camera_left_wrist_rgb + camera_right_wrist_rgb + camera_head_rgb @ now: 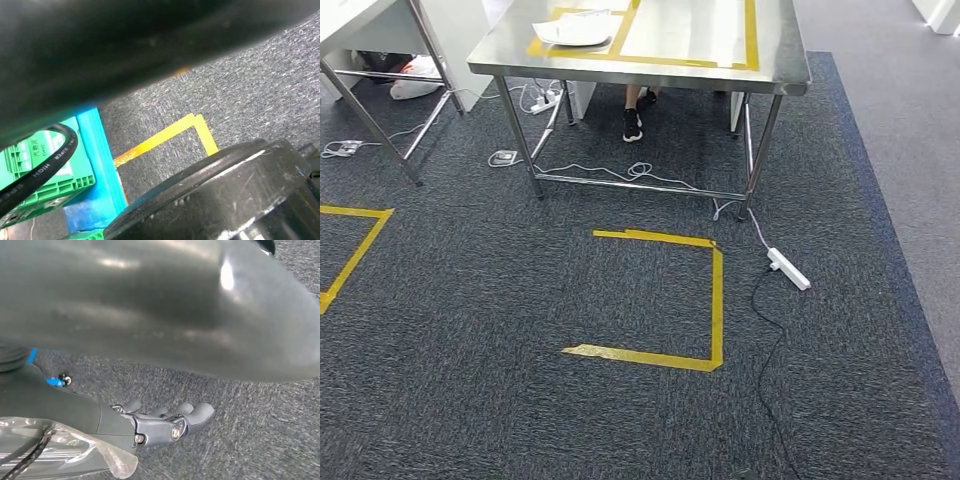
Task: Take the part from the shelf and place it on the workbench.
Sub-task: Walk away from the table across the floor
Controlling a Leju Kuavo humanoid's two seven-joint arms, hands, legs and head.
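Dark grey carpet (509, 300) runs across most of the floor, marked off with yellow tape. The right robot hand (166, 422) hangs low over it, fingers stretched out flat with nothing between them; a fold of clear plastic (113, 460) sits back at its wrist. How the left robot hand lies I cannot tell, though green crates (49, 170) on a blue base stand near that arm. Where the part is I cannot tell either, so I judge the fetching is not yet done.

Ahead lies a taped square (716, 300), and just beside it a white power strip (789, 269) whose black cable (765, 340) trails toward the robot. That looks the likeliest trouble: a foot catching the lead mid-stride. Beyond stands the steel worktop (637, 72), with a white sheet (573, 30) inside its taped area and a person's shoe (632, 125) beneath, close enough to be bumped.
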